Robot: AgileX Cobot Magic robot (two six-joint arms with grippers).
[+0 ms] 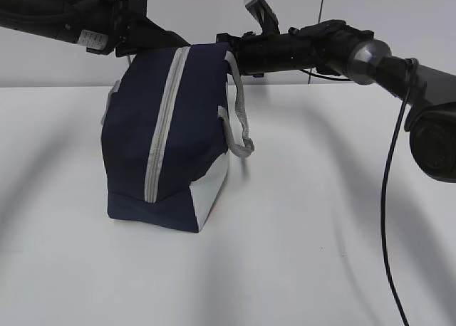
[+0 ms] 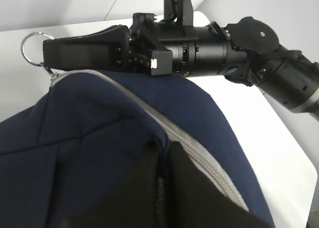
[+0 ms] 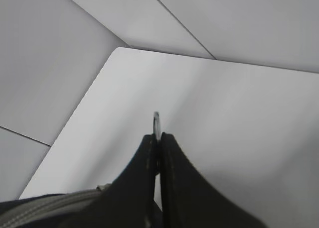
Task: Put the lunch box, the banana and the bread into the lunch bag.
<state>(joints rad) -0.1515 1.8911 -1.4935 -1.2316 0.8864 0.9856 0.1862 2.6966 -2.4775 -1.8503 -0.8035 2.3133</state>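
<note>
The lunch bag point(image 1: 167, 137), a boxy dark navy fabric bag with a grey zipper and white end panel, stands zipped nearly shut near the far edge of your white worktop point(image 1: 306, 255). Your right end effector point(image 2: 47, 54) is pinched shut on the metal ring pull point(image 2: 31, 48) at the zipper's end; your left end effector point(image 2: 164, 185) is clamped on the navy fabric beside the zipper. If the left grip slips, the bag may drag or tip instead of zipping fully shut. A skewed pull could jam the slider or slip off the ring. Lunch box, banana and bread aren't in view.
</note>
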